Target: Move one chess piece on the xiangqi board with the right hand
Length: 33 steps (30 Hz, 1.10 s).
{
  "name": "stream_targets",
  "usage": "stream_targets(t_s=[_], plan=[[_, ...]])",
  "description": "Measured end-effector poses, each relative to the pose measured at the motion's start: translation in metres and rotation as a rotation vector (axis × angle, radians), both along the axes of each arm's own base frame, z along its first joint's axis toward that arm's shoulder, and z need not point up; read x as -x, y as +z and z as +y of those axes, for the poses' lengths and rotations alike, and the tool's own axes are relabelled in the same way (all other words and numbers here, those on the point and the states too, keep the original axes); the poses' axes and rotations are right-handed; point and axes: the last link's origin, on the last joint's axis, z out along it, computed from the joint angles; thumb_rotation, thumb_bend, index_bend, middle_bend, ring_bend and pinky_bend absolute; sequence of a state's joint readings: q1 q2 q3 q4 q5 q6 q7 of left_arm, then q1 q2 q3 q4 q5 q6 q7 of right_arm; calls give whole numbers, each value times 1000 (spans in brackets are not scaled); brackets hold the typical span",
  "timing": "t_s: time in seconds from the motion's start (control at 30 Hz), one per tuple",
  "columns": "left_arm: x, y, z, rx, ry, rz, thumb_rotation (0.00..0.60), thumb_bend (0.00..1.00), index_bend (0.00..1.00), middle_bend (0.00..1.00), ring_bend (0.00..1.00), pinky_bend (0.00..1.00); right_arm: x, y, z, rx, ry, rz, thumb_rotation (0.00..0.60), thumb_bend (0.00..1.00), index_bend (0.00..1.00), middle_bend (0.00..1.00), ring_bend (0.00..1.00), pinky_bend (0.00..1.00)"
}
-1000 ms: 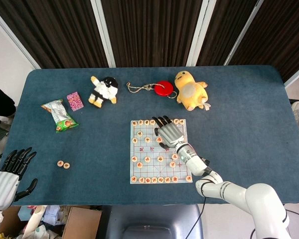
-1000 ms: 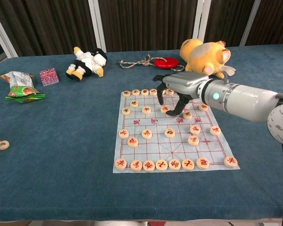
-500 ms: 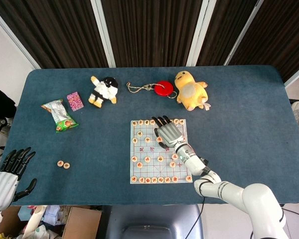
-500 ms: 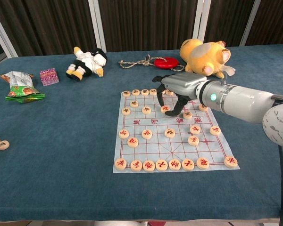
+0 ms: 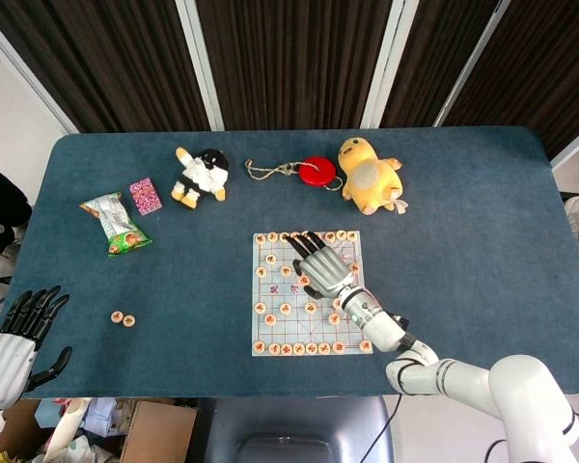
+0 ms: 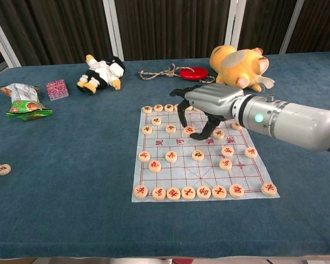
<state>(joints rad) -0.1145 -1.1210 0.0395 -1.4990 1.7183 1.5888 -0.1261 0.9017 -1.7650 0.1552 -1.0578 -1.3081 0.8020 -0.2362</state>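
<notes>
Right hand [image 6: 201, 110] fingers [image 6: 181, 115] pinch a chess piece [image 6: 189, 131] on the xiangqi board [image 6: 203, 176]

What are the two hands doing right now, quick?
Left hand: open, fingers apart, holding nothing, at the table's near edge.
Right hand: over the xiangqi board, fingertips down around a chess piece; a firm grip cannot be told.

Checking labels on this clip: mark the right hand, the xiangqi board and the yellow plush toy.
right hand [image 6: 206, 104], chest view, back of the hand.
xiangqi board [image 6: 170, 177], chest view, bare grid.
yellow plush toy [image 5: 369, 178], head view, belly.
</notes>
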Motion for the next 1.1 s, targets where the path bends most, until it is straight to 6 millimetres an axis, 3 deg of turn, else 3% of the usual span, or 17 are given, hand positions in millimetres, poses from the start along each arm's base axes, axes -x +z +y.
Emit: stream_targets(t_s=[0.43, 1.1], plan=[[-1, 0, -1, -1, -3, -1, 600, 382, 0, 0, 0, 13, 8, -1, 22, -26, 50, 65, 600, 462, 658, 67, 0, 0], [-1, 0, 0, -2, -1, -1, 600, 381, 0, 0, 0, 13, 11, -3, 22, -23, 41, 79, 600, 462, 618, 67, 0, 0]])
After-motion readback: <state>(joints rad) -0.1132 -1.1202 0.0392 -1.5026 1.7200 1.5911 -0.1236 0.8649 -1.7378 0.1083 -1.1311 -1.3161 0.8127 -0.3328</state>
